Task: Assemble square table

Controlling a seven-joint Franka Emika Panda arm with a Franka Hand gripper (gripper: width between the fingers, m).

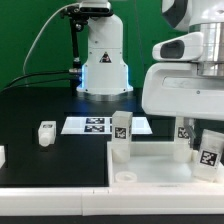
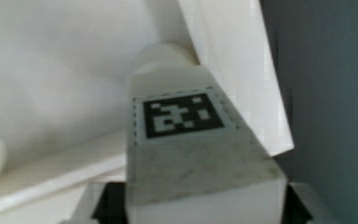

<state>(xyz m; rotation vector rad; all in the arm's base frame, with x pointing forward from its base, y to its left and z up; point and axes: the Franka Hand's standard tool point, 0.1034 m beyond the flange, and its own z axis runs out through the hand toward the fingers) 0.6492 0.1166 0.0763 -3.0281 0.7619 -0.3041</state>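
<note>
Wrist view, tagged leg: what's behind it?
Behind the leg a white panel edge runs diagonally, with a lighter white surface on one side and dark table on the other. The leg covers whatever it rests on, and the contact cannot be seen.

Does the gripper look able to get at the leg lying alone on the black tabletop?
Probably yes. That leg lies by itself on the tabletop, with nothing over it or close beside it. But the gripper is around another leg right now, so that would have to be dealt with first.
</note>
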